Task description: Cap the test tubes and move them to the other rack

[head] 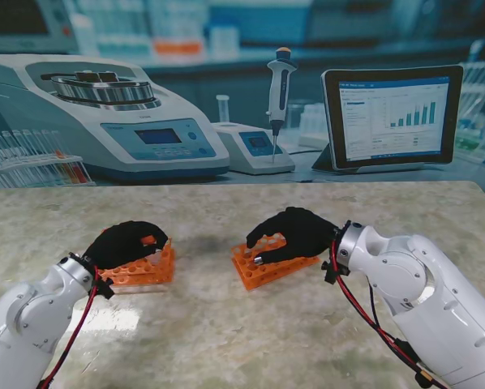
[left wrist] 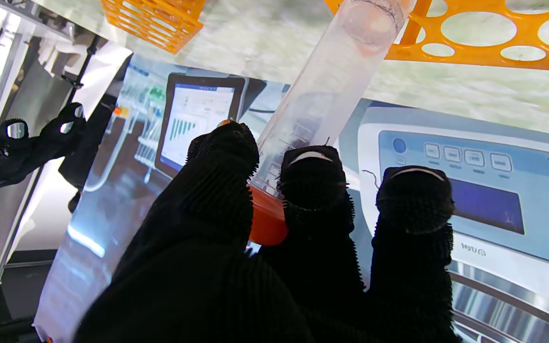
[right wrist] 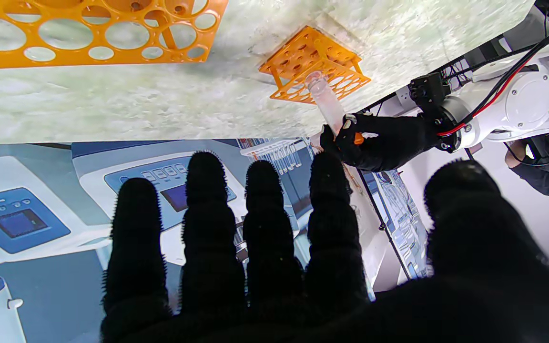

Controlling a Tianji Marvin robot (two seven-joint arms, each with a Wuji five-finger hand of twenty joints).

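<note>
A: Gripping a test tube (left wrist: 331, 81), is that what the left hand (head: 127, 241) is doing?

B: Yes. In the left wrist view its fingers (left wrist: 313, 190) pinch the clear tube just beside its orange cap (left wrist: 266, 220), and the tube's rounded end reaches toward the left rack (head: 143, 268). The right wrist view shows the same thing from across the bench (head: 242, 324): the tube slants between that hand and the rack's top plate.

A: Is the tube seated in a hole?

B: I cannot tell. Its tip is at the plate, but whether it is inside a hole is not clear.

A: And the right hand (head: 298, 233)?

B: It holds nothing. In its own wrist view the four fingers (right wrist: 263, 214) are straight and spread with the thumb set apart. From the stand view it hangs over the right rack (head: 268, 261), covering the rack's far right part.

A: How do the two racks lie?

B: Taking the left rack as the landmark, the right rack sits to its right, well apart, with bare marbled bench between them. Both are orange with round holes. The right rack is turned at an angle to the left one.

A: Any tubes in the right rack?

B: None that I can make out; the hand hides part of it.
</note>
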